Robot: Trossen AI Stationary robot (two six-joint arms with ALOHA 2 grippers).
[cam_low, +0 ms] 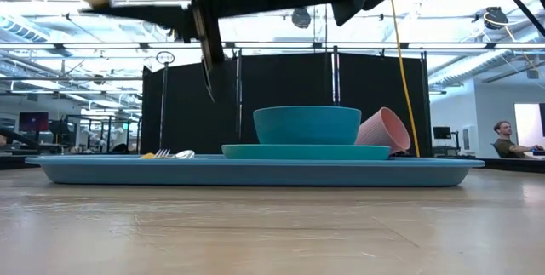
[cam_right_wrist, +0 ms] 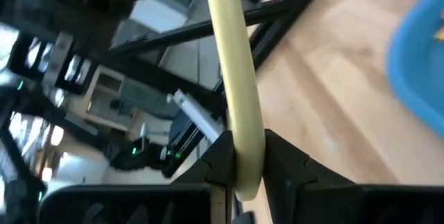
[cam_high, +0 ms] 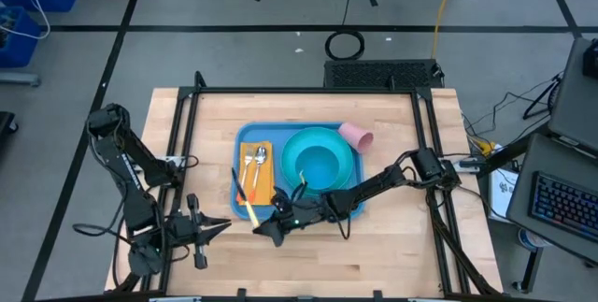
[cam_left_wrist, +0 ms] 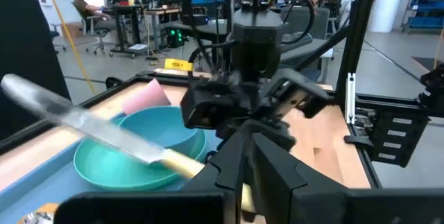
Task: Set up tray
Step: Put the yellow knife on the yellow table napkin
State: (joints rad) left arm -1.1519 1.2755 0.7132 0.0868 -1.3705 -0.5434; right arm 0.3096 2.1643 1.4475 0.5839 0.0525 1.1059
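A: Starting at the left, what is there?

B: The left gripper [cam_high: 222, 228] waits high over the wooden bench [cam_high: 392, 246], near the front left corner of the large blue plastic rectangular tray [cam_high: 245, 136]. Its jaws are closed on nothing.

A: And the tray itself?

B: It lies flat around the middle of the bench. At its left end an orange rectangular napkin [cam_high: 264, 176] carries a metal fork [cam_high: 249, 161] and a metal spoon [cam_high: 261, 157], side by side. To their right sits a round turquoise plate [cam_low: 255, 151] with a turquoise bowl [cam_high: 318, 164] on it. A pink plastic cup [cam_high: 356, 136] lies tipped on its side at the tray's far right corner, touching the plate's edge.

A: What about the right arm?

B: It reaches in from the right, across the tray's near edge. The right gripper [cam_high: 264, 231] hangs just in front of the tray, below the napkin. Its jaws are clamped on the pale yellow handle of a table knife [cam_left_wrist: 90, 130]. The right wrist view shows the handle pinched between the 2 dark fingers [cam_right_wrist: 284, 161].

A: Is the knife touching anything?

B: In the low view the gripper is above the tray's left part, clear of it. From overhead the knife slants over the napkin's near corner; I cannot tell whether the blade's tip touches it.

A: Anyone in the room?

B: A person sits at a desk far behind the bench.
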